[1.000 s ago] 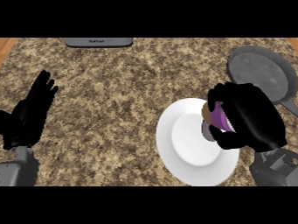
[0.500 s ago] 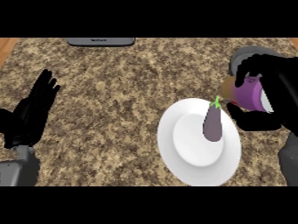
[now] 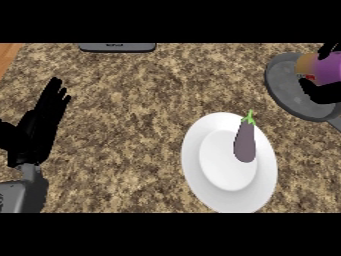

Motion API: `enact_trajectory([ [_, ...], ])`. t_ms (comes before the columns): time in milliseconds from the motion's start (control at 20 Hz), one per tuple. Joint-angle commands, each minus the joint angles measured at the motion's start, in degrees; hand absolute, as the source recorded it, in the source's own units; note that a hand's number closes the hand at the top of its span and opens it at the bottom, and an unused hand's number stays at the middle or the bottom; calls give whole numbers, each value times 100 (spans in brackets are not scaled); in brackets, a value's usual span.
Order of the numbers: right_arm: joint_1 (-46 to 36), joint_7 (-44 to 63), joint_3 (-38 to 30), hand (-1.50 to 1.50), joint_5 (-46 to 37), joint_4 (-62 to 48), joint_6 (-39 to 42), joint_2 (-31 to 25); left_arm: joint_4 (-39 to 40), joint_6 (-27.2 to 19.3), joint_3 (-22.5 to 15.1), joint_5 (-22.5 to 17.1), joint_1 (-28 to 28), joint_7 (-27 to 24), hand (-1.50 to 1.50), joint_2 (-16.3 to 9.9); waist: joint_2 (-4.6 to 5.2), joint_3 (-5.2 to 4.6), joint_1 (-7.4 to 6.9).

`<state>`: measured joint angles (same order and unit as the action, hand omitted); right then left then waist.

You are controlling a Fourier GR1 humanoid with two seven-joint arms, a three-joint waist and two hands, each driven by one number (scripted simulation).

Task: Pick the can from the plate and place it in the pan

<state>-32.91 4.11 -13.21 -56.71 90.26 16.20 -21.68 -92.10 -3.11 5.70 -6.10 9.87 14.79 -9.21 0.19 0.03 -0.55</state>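
Speckled granite counter (image 3: 143,100), wood strip at its far-left edge. Right hand (image 3: 328,92) is curled round the purple can (image 3: 334,67), can tilted sideways above the pan (image 3: 295,90). Left hand (image 3: 40,125) rests with fingers straight, well apart from everything. Risk, judged: released on its side, the can may roll toward the pan's rim. Count: one can, one pan, one plate (image 3: 210,185), one eggplant (image 3: 244,141) below-left of the right hand.

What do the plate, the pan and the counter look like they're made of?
The plate looks like glossy white ceramic, plain with a soft sheen. The pan seems dark grey metal, matte. The counter looks like speckled brown granite, judging by its mottled grain.
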Motion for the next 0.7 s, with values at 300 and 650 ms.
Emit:
enact_trajectory([
  [300, -804, -1926, -856, 150, 203, -3608, -1732, -764, -230, -34, -300, 202, -157, 3, 0, 180, 34, 6, -130],
  [650, -1410, -3356, -1052, 150, 407, -5717, -2285, -1027, 158, 86, -11, 70, 213, -56, 0, -27, 64, 10, -172],
])
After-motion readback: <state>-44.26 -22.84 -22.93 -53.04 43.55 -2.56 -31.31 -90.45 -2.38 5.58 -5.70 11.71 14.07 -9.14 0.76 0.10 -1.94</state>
